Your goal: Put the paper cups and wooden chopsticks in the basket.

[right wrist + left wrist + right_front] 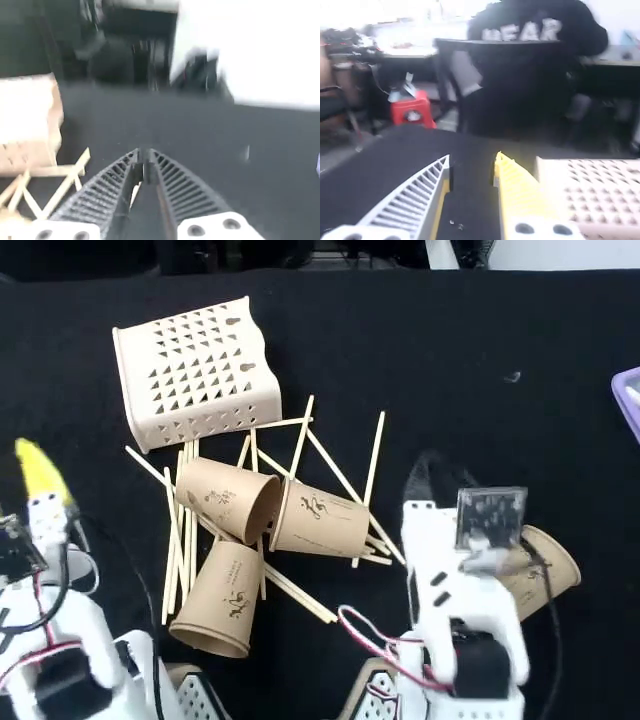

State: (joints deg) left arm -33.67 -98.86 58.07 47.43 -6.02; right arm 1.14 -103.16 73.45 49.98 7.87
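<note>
3 paper cups lie on their sides in a cluster mid-left of the black worktop [480, 350]: first cup [228, 498] w/ its mouth to the right, touching a second cup [320, 520] just right of it; third cup [222, 598] is nearer, mouth toward the near edge. A fourth cup [545, 575] lies well apart at right, partly hidden behind the right arm [465, 610]. The wooden chopsticks [372, 465] are scattered loose under & around the cluster, several crossing each other, a few reaching the basket [195, 370]. That basket is cream, perforated, at far left just beyond the cups, one holed wall facing up. The left gripper [472, 160], white & yellow fingers, is open w/ a clear gap, at near left, apart from the cups. The right gripper [145, 157], black fingers, is closed tip to tip, over the worktop right of the cluster. A purple-rimmed item [627, 400] sits at the right edge
</note>
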